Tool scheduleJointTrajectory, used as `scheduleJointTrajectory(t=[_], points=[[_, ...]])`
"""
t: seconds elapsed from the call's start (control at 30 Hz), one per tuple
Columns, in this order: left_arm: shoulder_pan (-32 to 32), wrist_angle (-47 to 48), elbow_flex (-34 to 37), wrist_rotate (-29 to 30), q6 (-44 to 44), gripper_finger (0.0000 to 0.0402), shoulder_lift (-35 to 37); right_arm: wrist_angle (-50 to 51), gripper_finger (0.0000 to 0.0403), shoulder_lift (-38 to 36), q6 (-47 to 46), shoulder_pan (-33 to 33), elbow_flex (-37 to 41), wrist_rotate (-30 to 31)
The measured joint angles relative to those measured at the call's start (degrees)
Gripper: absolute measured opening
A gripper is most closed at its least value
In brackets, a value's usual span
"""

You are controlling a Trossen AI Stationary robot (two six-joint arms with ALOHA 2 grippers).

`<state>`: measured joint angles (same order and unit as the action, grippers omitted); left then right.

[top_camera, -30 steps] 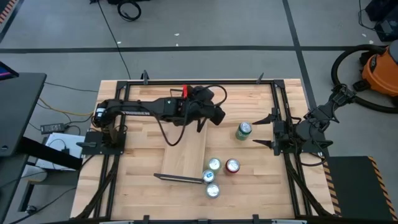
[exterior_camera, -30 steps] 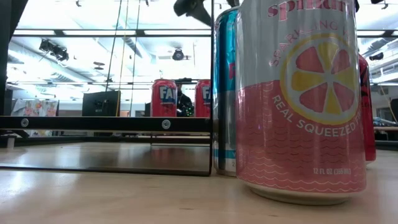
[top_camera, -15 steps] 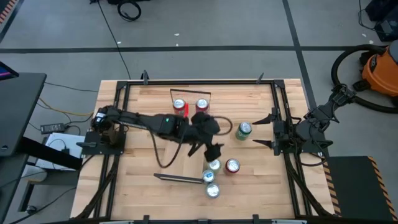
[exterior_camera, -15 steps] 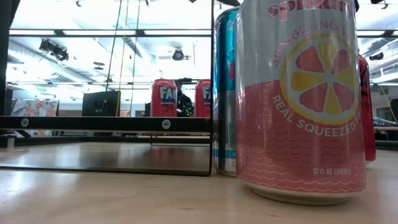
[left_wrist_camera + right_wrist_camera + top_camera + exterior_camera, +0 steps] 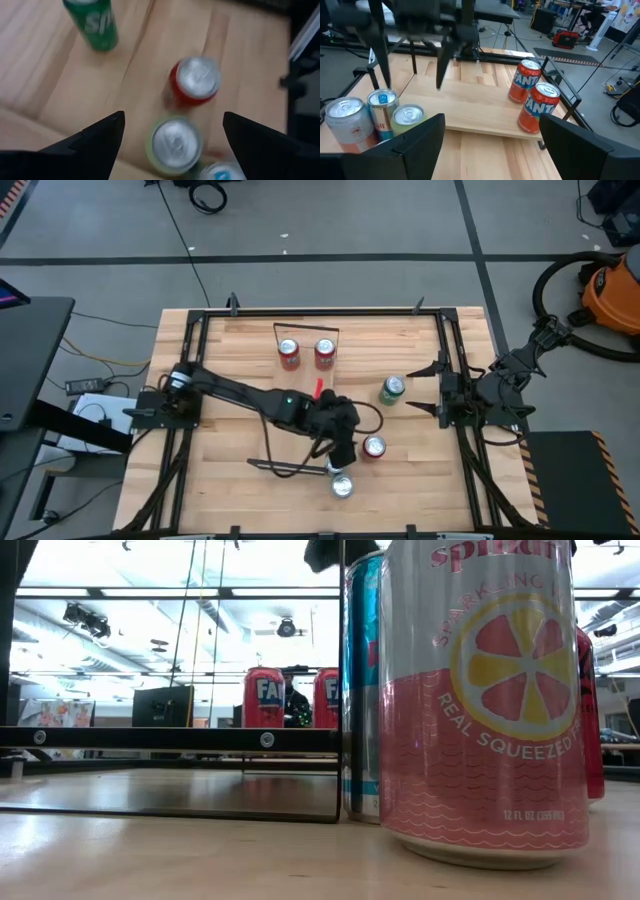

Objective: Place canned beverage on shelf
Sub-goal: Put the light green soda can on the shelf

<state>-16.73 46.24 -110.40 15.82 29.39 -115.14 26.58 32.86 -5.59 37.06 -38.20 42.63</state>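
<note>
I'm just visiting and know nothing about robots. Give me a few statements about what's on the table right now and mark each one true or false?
1. Two red Fanta cans stand on the shelf. True.
2. The left hand is clamped on a can. False: its fingers are spread open above the light green-rimmed can, holding nothing.
3. The green can stands on the shelf. False: it stands on the tabletop, off the shelf.
4. The right hand waits at the table's right edge, away from the cans. True.
5. The pink lemon-print can lies on its side. False: it stands upright.
</note>
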Motion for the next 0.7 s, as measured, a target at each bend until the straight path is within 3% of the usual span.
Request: scheduleJointTrajectory(t=[0.2,0.5,0.7], points=[[0.0,-0.2,-1.0,-1.2,-0.5,0.0347,-2.5,-0.4,0.0334,0.2,0.7,-0.1,0.0,2.5],[0.0,10.6,-10.7,-1.3,-0.9,0.0347,-6.2,-2.7,0.0334,0.7,3.0,-0.9,0.0,4.3],[-0.1,8.5,-11.0,-3.5,-0.4,0.0347,-7.6,-3.0,0.0334,0.7,4.1,-2.1,0.0,4.2]])
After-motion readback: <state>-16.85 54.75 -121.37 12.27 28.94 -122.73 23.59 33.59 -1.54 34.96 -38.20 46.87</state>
